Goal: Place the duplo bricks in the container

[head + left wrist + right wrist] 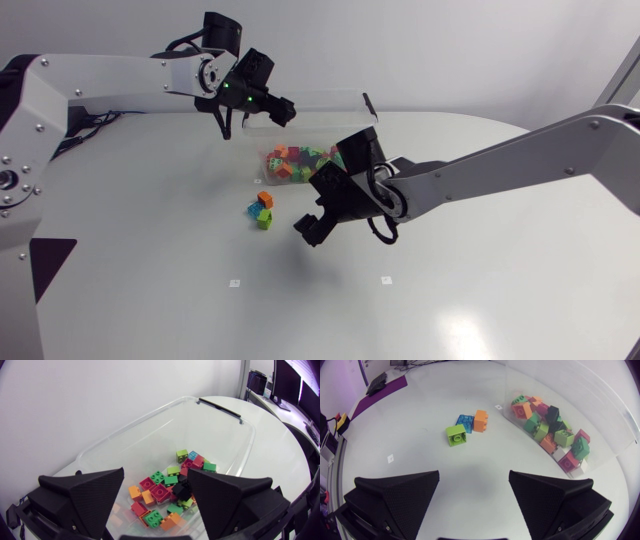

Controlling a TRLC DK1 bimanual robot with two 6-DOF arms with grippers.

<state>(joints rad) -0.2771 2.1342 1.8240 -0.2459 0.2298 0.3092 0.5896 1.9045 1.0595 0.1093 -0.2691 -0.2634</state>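
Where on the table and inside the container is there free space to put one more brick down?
The table is bare ahead of the right gripper, short of the three loose bricks. In the container, the floor near the back wall is free; the brick pile crowds the front side.

3 loose bricks [262,211] on table [450,300], just beside container [330,105] w/ brick pile [298,163] inside.

A robotics lab is being indicated: a left arm [110,78] and a right arm [520,160] are being held over a white surface [470,300] bearing small square markers [234,283].
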